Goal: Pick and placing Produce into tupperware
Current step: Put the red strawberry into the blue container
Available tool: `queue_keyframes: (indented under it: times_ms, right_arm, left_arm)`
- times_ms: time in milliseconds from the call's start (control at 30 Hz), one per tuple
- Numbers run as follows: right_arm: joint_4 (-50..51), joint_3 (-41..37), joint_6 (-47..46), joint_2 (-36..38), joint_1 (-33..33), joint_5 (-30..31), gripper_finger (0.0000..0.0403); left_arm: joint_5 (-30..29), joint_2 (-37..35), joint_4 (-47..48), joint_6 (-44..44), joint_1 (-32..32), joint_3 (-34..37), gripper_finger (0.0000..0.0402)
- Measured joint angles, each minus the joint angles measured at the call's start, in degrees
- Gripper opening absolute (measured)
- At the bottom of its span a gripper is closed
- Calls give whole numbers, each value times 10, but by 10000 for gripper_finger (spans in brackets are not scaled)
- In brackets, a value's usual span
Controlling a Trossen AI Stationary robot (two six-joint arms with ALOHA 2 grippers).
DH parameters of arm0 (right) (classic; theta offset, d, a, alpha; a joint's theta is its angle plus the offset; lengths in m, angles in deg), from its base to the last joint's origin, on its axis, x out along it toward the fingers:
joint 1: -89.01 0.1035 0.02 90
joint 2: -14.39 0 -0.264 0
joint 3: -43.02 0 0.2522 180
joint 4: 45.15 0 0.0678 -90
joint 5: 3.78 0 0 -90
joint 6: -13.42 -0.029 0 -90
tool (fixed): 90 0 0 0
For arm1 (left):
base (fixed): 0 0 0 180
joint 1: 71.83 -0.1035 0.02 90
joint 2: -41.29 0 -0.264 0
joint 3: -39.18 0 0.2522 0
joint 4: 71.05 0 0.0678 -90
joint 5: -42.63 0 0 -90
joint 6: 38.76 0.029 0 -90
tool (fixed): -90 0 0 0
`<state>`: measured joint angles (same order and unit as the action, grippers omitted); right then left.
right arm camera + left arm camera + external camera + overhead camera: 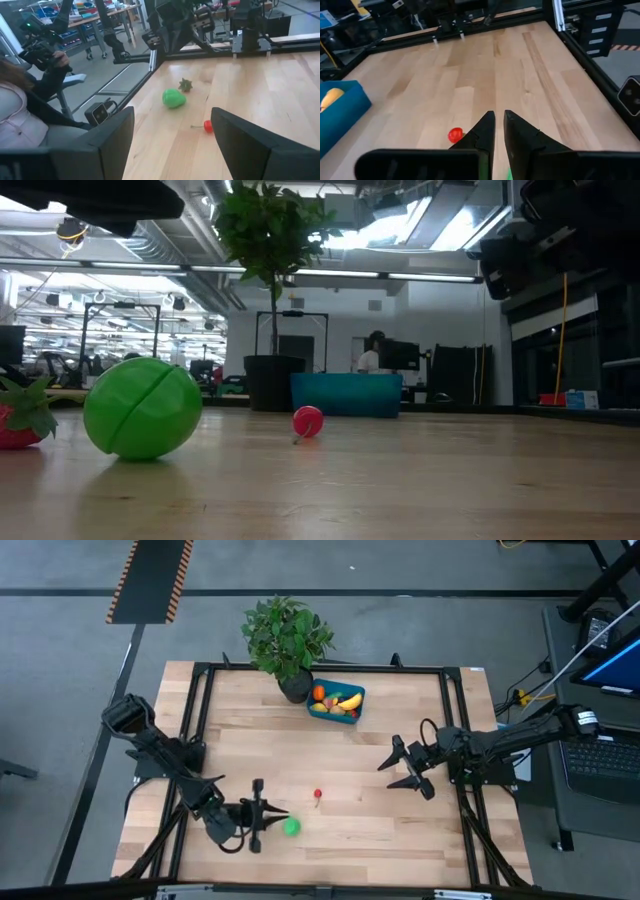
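A round green produce piece (pixel 291 827) rests on the wood near the table's front edge, with a small red piece (pixel 318 795) lying a little beyond it. A strawberry (pixel 20 420) sits beside the green piece (pixel 142 407). My left gripper (pixel 284 816) hovers well above the green piece, its fingers (pixel 487 125) shut with nothing between them; only a sliver of green (pixel 510 174) shows under them. The teal tupperware (pixel 336 701) holds a banana and other produce at the far middle. My right gripper (pixel 392 770) stands open at the right, empty.
A leafy potted plant (pixel 285 635) stands right beside the tupperware at the far edge. A black metal frame (pixel 200 720) borders the tabletop. Bare wood lies between the loose pieces and the tupperware. A person (pixel 20 105) sits beyond the table's front side.
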<state>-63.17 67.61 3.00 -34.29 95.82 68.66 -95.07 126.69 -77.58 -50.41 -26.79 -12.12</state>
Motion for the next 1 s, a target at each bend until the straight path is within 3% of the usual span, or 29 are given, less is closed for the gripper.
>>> queue_keyframes:
  times_ms: [367, 500, 633, 900, 1000]
  right_arm:
    - [-19, 0, 1, -14, 0, 0, 266]
    - [-19, 0, 0, -14, 0, 0, 266]
    - [-19, 0, 0, -14, 0, 0, 266]
    - [-18, 0, 0, -14, 0, 0, 266]
    - [-18, 0, 0, -14, 0, 0, 266]
  left_arm:
    - [0, 0, -3, -8, 4, 0, 14]
    - [0, 0, -3, -31, -7, 0, 27]
    - [0, 0, -3, -43, -16, 0, 76]
    - [0, 0, 14, -43, -17, 0, 213]
    - [5, 0, 14, -60, -17, 0, 240]
